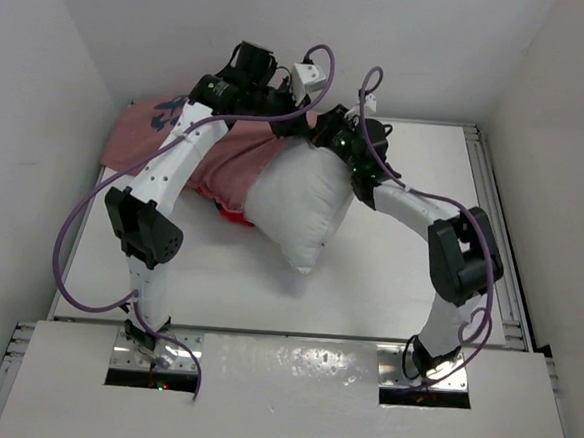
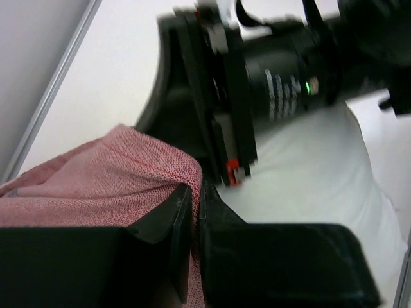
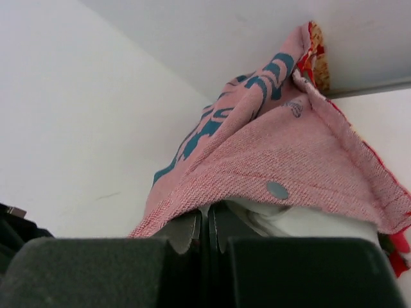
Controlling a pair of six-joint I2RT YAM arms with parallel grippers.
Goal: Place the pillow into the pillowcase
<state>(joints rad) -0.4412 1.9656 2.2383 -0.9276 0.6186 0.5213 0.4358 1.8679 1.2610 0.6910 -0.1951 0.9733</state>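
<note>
The white pillow (image 1: 298, 204) hangs tilted at the table's middle, its upper end tucked under the pillowcase (image 1: 153, 129), whose pink side with blue print lies bunched at the back left. My left gripper (image 1: 284, 113) is shut on the pillowcase's pink edge (image 2: 115, 173); its fingertips (image 2: 192, 189) pinch the cloth beside the pillow (image 2: 308, 173). My right gripper (image 1: 323, 131) is at the pillow's top corner. In the right wrist view it (image 3: 207, 215) is shut on a bit of white pillow cloth (image 3: 314, 221), with the pillowcase hem (image 3: 276, 160) draped over the fingertips.
White walls close in at the back and both sides. A metal rail (image 1: 493, 213) runs along the table's right edge. The white tabletop (image 1: 398, 277) lies in front of the pillow. The right arm's black wrist (image 2: 276, 77) is close beside my left gripper.
</note>
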